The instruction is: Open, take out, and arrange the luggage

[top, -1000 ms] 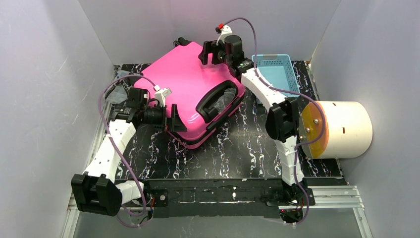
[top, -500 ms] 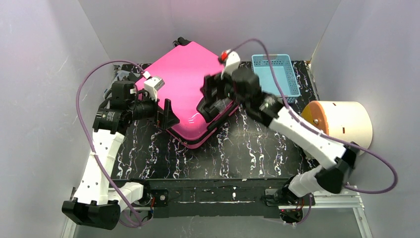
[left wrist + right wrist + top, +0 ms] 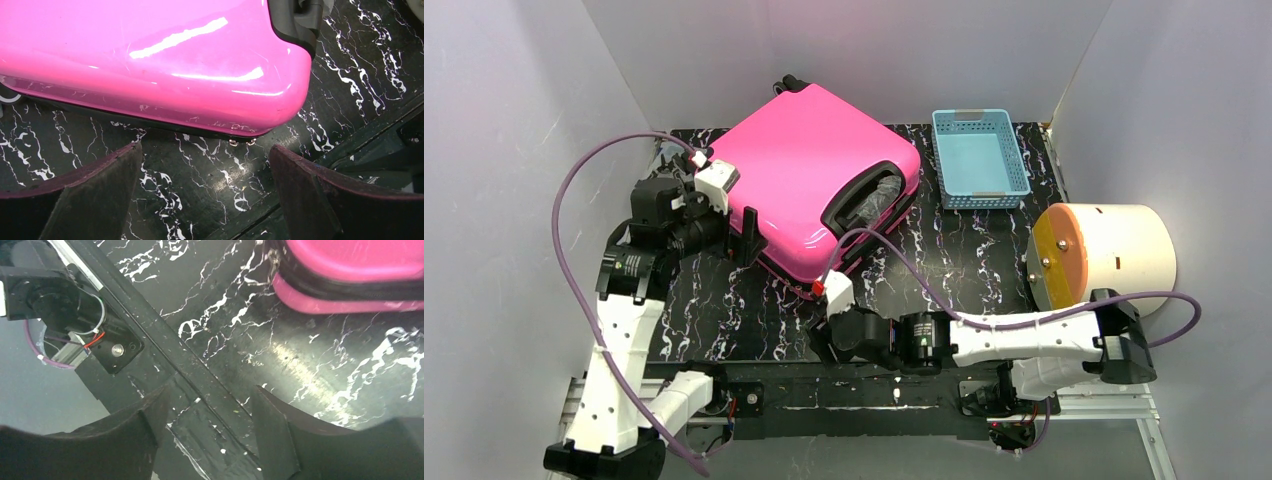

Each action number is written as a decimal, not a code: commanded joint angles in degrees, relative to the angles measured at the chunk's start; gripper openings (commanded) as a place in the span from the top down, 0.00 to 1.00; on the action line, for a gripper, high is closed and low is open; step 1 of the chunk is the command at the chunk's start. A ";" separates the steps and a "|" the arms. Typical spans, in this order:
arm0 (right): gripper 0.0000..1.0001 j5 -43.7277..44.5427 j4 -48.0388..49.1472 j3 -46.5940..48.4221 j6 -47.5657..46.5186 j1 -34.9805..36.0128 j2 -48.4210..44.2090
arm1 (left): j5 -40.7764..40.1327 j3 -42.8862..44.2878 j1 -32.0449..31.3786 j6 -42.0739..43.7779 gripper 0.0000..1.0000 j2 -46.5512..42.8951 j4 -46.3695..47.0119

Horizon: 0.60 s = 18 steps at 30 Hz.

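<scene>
Nearest, at the right edge of the bench (image 3: 944,290): cream cylinder (image 3: 1124,260), on its side, orange end cap facing left; inside not visible. Left of centre: luggage (image 3: 809,170), hot pink, lying on its broad side, shell shut, dark zip seam closed along the near edge, contents hidden. Black handle recess toward the right, wheels at the far corner. Far right: light-blue plastic basket (image 3: 979,158), only its own mesh floor showing.

Against half a second ago: right arm (image 3: 1034,335) no longer over the luggage handle, now swung down low along the near bench edge. Left arm (image 3: 629,300) little changed. Luggage in the same place.

Right claw (image 3: 210,390): pointing left just above the front rail (image 3: 874,385), clear of the luggage, partly open and closing, gripping nothing. Left claw (image 3: 204,150): level, facing the luggage's near-left side, just beside it, contact not clear; spread wide, gripping nothing.
</scene>
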 commanded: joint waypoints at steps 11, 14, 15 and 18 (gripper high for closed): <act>0.41 13.22 44.31 -12.79 13.22 0.09 7.98 | 3.47 -8.49 0.34 -3.37 0.02 -7.05 7.93; 0.43 11.31 44.53 -10.64 14.14 -2.23 12.48 | 4.02 -8.52 0.34 -3.18 0.02 -7.64 8.18; 0.45 10.01 45.26 -10.47 14.68 -3.20 13.74 | 3.92 -8.35 0.34 -2.99 0.02 -7.80 8.18; 0.57 9.96 41.83 -8.67 18.01 -4.81 15.72 | 3.61 -7.67 0.34 -2.64 0.02 -8.20 7.67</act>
